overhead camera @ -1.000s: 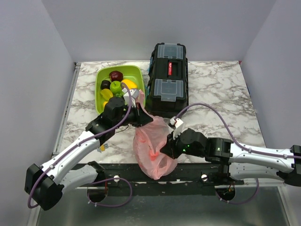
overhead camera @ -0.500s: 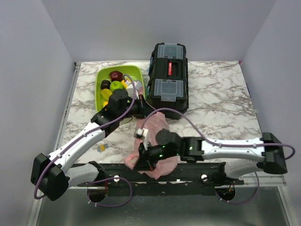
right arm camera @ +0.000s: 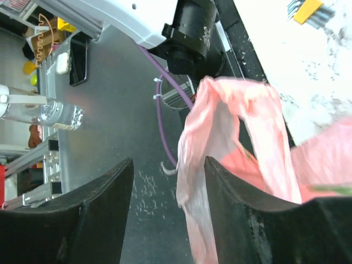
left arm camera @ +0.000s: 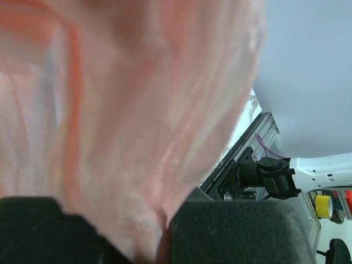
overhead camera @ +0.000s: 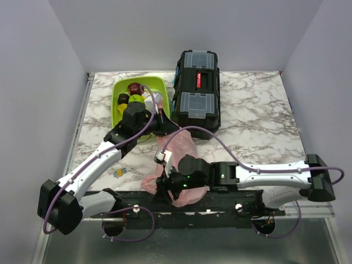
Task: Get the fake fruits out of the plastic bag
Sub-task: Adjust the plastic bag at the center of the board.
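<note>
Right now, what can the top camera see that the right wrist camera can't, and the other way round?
Only the top camera shows the lime-green tray and the black toolbox. Only the right wrist camera shows a clear water bottle off past the table's edge. Both show the pink plastic bag and the marble table.

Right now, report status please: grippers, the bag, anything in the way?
Left gripper shut on plastic bag, top edge. Right gripper open at its hanging loop, table's near edge. Bag contents not visible. Black toolbox just behind.
</note>
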